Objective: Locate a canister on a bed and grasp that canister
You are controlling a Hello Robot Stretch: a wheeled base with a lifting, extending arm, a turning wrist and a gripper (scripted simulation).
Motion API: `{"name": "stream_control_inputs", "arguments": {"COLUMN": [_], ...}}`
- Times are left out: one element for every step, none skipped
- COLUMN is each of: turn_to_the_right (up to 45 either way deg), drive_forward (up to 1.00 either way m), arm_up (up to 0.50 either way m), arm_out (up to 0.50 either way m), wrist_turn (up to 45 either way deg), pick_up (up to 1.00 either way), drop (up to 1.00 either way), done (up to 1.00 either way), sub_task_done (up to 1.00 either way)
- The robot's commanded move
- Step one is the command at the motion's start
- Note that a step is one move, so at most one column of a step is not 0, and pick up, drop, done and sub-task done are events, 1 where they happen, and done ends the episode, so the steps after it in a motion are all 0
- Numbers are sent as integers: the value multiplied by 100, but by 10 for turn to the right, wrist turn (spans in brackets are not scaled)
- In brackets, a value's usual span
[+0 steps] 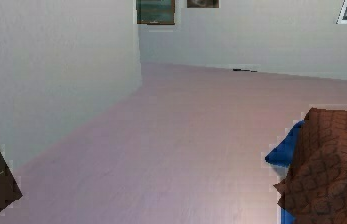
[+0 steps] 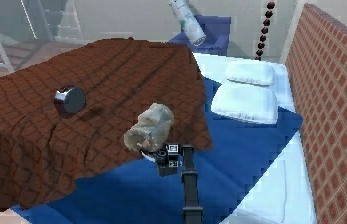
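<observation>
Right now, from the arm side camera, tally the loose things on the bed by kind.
White pillows: 2
Dark grey cylinder: 1
Tan lumpy thing: 1
Total: 4

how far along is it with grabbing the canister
Done: bed found, a grey canister lies on its brown blanket. Underway: arm out, hand by a tan lump, apart from the canister. Left: the grasp; can't tell whether it holds anything.
</observation>
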Motion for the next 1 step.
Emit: {"name": "stream_control_inputs", "arguments": {"turn_to_the_right": [0], "drive_forward": [0], "arm_up": [10], "arm_out": [0], "wrist_turn": [0], "pick_up": [0], "drop": [0], "done": [0], "sub_task_done": [0]}}
